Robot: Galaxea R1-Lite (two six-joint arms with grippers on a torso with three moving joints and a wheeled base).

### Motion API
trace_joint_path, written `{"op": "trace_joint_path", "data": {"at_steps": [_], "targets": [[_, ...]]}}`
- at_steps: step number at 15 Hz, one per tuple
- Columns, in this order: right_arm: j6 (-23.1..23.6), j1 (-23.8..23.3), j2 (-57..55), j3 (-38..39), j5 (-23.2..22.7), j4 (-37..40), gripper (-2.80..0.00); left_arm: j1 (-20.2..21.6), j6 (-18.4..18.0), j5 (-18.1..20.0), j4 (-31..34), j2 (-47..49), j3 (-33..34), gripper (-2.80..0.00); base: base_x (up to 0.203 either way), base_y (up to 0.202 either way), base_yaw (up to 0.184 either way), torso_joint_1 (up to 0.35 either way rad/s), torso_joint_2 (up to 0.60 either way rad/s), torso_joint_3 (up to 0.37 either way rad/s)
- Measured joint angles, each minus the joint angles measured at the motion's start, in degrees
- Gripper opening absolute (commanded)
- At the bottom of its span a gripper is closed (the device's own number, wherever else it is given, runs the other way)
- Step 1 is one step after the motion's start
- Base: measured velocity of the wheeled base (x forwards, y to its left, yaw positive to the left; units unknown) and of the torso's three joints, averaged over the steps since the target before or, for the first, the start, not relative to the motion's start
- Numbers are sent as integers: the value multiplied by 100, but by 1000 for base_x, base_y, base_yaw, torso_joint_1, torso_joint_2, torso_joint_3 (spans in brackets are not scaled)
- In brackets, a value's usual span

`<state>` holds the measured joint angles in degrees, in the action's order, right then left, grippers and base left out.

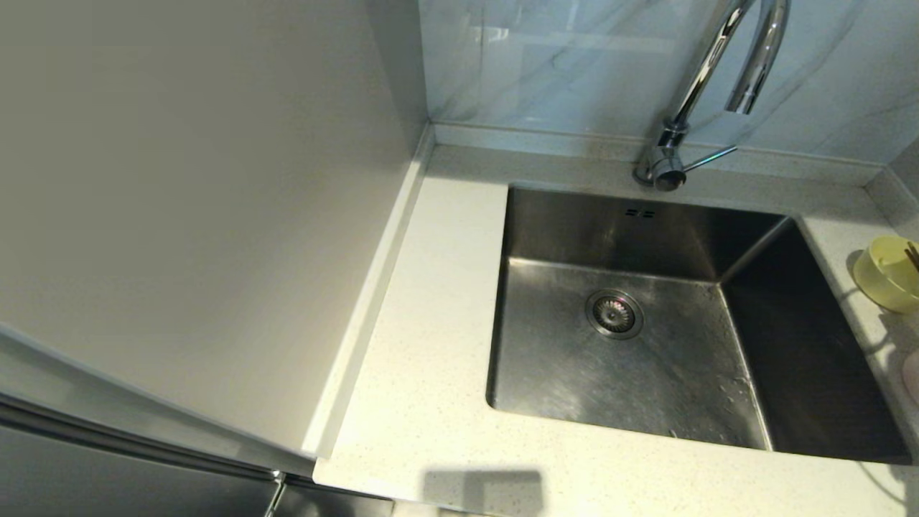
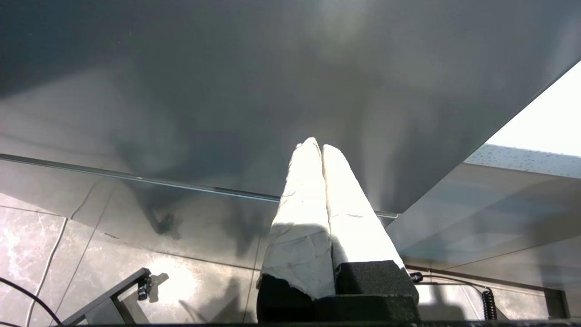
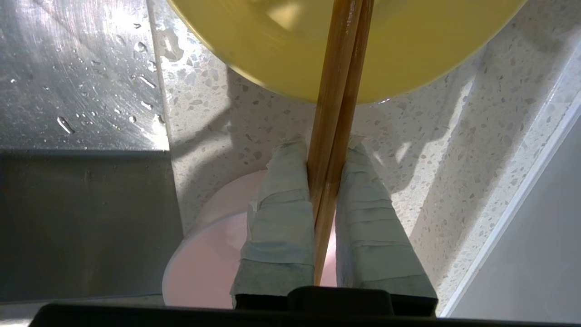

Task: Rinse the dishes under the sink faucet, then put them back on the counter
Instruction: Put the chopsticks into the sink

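My right gripper (image 3: pixel 324 143) is shut on the brown wooden chopsticks (image 3: pixel 338 91), whose far ends reach into the pale yellow bowl (image 3: pixel 408 50). That yellow bowl (image 1: pixel 890 274) sits on the counter (image 1: pixel 431 345) right of the sink (image 1: pixel 632 359), at the head view's right edge, with a chopstick tip (image 1: pixel 912 256) showing in it. The pale pink bowl (image 3: pixel 204 259) lies on the counter under the right gripper; only a sliver of the pink bowl (image 1: pixel 912 377) shows in the head view. The chrome faucet (image 1: pixel 707 79) stands behind the sink. My left gripper (image 2: pixel 316 144) is shut on nothing, parked low beside a grey cabinet panel.
The drain strainer (image 1: pixel 614 313) sits in the sink floor, and water drops lie on the sink wall (image 3: pixel 81 81). The faucet's side lever (image 1: pixel 711 156) points right. A tall grey panel (image 1: pixel 201 215) borders the counter's left side. A marble-look wall (image 1: pixel 574 64) rises behind.
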<state>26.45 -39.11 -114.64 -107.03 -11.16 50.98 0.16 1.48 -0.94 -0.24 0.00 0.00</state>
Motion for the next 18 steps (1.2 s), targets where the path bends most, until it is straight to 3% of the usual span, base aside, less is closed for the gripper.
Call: {"op": "trace_joint_path", "data": {"at_steps": [9,13,18], "targets": [[-14,-16,527,167,-44,-2,-280,0,0,-2,1,0,0,-280,0,0,0,0,0,0],[173,28,1191,735,-198,1,-280,0,-2,0,1,0,0,-280,0,0,0,0,0,0],[382,879,1962,1197,-181,-1,-280,0,0,0,0,0,0,-280,0,0,0,0,0,0]]}}
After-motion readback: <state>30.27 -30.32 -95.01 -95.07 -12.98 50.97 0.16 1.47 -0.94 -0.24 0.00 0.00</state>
